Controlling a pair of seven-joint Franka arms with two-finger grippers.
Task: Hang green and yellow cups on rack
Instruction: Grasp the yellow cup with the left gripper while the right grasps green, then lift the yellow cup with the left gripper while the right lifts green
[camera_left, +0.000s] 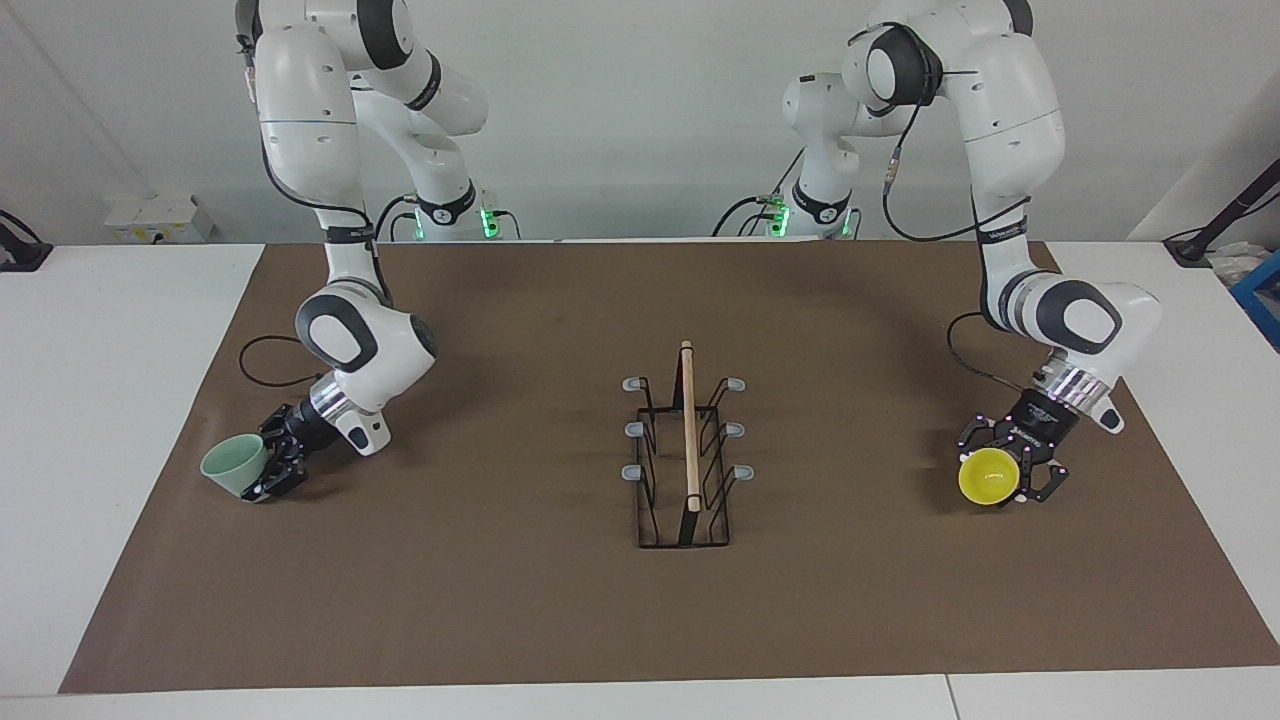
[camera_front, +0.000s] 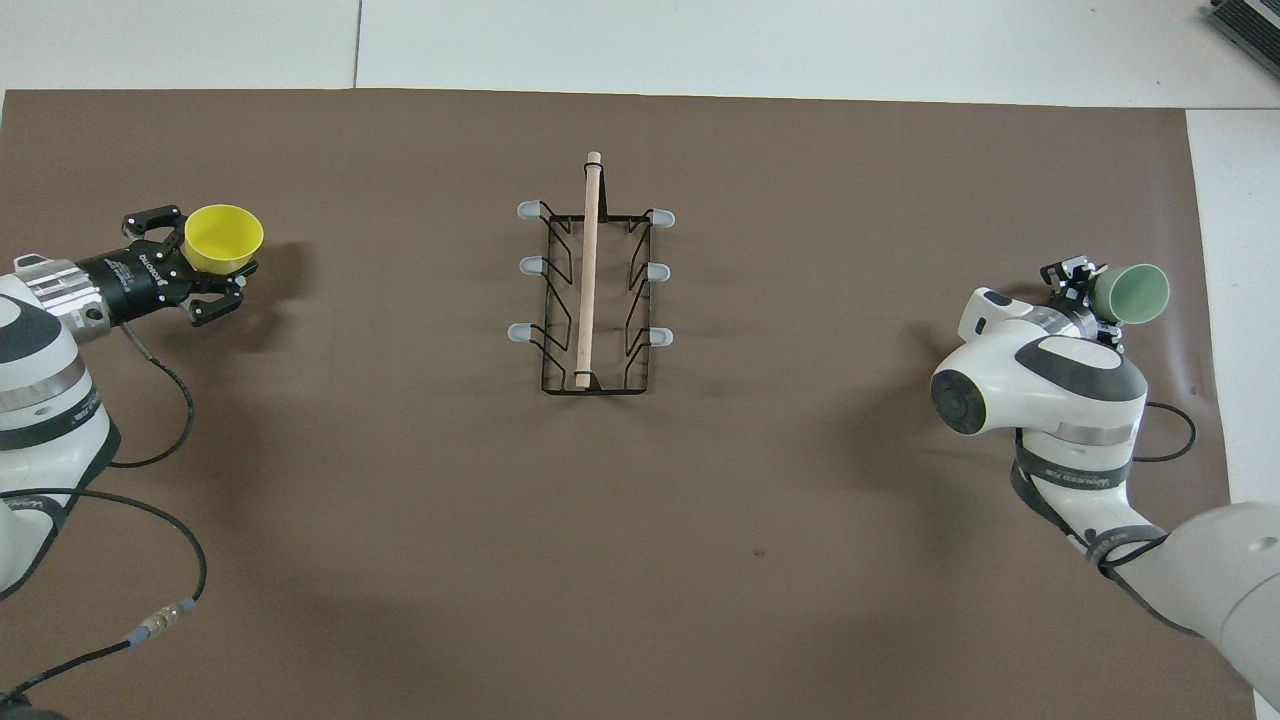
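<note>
Brown matting (camera_left: 520, 610) covers most of a white table (camera_left: 110, 400), with a pale wall at the robots' end where the two arm bases stand with green lights lit. At the middle of the mat sits the rack (camera_left: 686, 470), its wooden rod running from the robots' end toward the table's outer edge, grey-tipped pegs along both long sides, all of them bare.

Toward the left arm's end, the left gripper (camera_left: 1008, 478) is low over the mat, its fingers closed on the yellow cup (camera_left: 988, 477), which is tipped with its mouth turned away from the robots. Toward the right arm's end, the right gripper (camera_left: 274, 470) is clamped on the green cup (camera_left: 232, 467), also tilted, close to the mat's edge.

From the facing view, the arms' full height and the wall show. The overhead view shows the rack's outline as a narrow rectangle (camera_front: 592, 290), the loose cables (camera_front: 150, 440) trailing from the left arm, and the yellow cup's open mouth (camera_front: 224, 237).
</note>
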